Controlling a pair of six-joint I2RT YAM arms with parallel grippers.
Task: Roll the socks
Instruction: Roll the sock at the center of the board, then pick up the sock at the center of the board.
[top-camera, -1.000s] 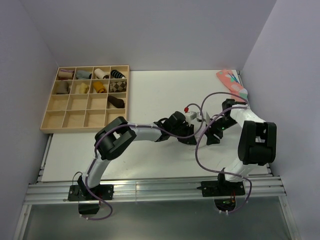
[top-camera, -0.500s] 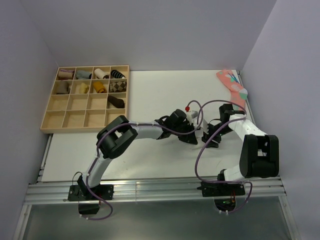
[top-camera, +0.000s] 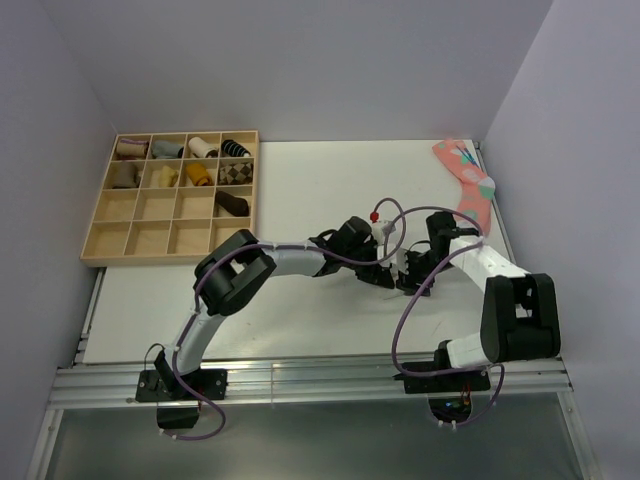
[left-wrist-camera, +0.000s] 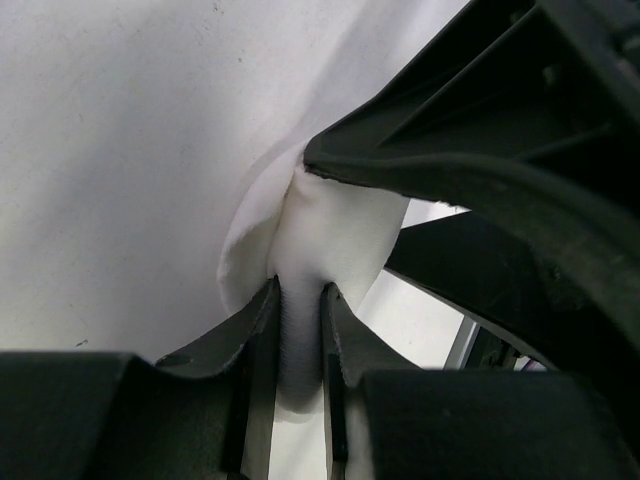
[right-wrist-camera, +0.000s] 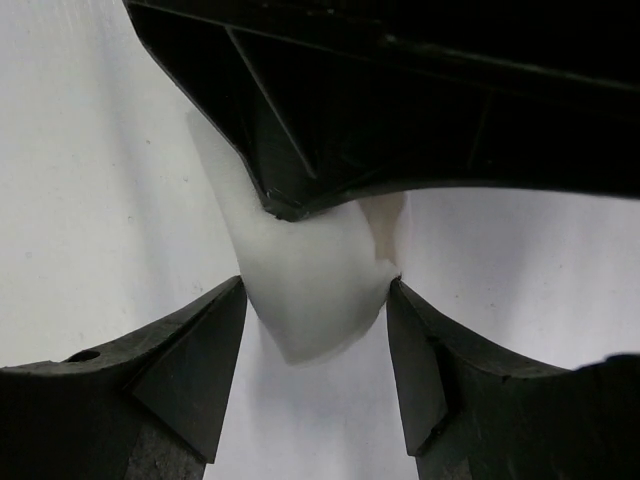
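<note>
White socks (left-wrist-camera: 335, 235) — pinched (as a bunched fold) by the left gripper (left-wrist-camera: 298, 300); right gripper (right-wrist-camera: 316, 290) jaws spread wide, flanking them.

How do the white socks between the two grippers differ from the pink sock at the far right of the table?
The white socks are plain; the pink sock carries a pattern. The white socks are bunched up and pinched by the left gripper; the pink sock lies flat and untouched, far off to the right. Both are soft fabric.
</note>
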